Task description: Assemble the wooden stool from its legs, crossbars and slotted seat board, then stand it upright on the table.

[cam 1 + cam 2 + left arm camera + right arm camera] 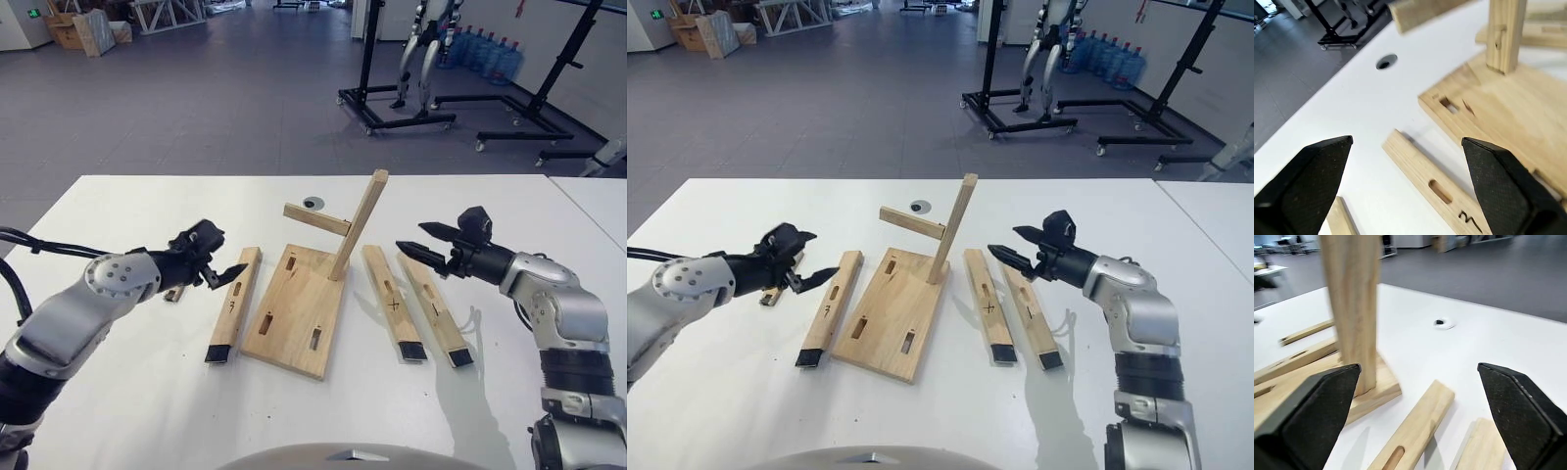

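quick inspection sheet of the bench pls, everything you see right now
surface: white table with a round grommet hole
job's things: seat board flat; one leg upright in it, carrying a crossbar; one loose leg left of it, two more legs right; short wood piece at far left
clutter: nothing seen
grippers: left gripper open above the left leg; right gripper open above the right legs; both empty
cables: black cable along left arm
surroundings: wheeled black frames, water bottles, grey floor

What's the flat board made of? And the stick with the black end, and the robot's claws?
The seat board: pale bare wood, it seems; grain lines show. The leg left of it: same wood, black end cap maybe rubber. The left claw: fingers look textured black, plastic or rubber.
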Motion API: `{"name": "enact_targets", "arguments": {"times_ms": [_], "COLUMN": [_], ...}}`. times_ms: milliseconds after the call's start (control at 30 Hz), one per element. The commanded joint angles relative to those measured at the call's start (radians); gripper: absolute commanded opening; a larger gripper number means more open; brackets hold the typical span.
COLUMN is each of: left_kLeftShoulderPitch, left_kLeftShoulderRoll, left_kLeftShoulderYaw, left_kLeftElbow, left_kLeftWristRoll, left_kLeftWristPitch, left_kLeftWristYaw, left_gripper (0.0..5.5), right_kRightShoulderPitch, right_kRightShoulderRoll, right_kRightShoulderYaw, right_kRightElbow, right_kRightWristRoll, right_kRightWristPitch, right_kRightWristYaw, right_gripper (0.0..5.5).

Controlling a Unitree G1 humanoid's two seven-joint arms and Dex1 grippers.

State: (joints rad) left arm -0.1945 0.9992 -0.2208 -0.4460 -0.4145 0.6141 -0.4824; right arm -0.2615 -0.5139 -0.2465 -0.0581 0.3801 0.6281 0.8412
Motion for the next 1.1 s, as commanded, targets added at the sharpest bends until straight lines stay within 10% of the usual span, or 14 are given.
{"name": "enact_targets", "arguments": {"times_ms": [33,800,1100], "left_kLeftShoulderPitch": [0.059,0.175,0.121], "left_kLeftShoulderRoll": [-0.014,-0.225,-0.200], "left_kLeftShoulderYaw": [-0.088,-0.217,0.050], "left_kLeftElbow": [0.024,-0.062,-0.076], "left_kLeftWristRoll": [0.149,0.485,0.402], "left_kLeftWristPitch": [-0.066,-0.049,0.077], "left_kLeftWristYaw": [-0.035,-0.125,-0.181], "left_gripper": [4.09,4.09,4.09], "right_kRightShoulderPitch": [-0.032,-0.180,-0.094], "right_kRightShoulderRoll": [0.077,0.075,-0.017], "right_kRightShoulderYaw": [-0.044,-0.089,-0.081], "right_kRightElbow": [-0.094,0.025,-0.099], "right_kRightWristRoll": [0.017,0.018,0.022], "right_kRightWristPitch": [0.061,0.092,0.284], "right_kRightWristYaw": [-0.204,-0.508,-0.533], "right_gripper": [4.40,4.40,4.40]}}
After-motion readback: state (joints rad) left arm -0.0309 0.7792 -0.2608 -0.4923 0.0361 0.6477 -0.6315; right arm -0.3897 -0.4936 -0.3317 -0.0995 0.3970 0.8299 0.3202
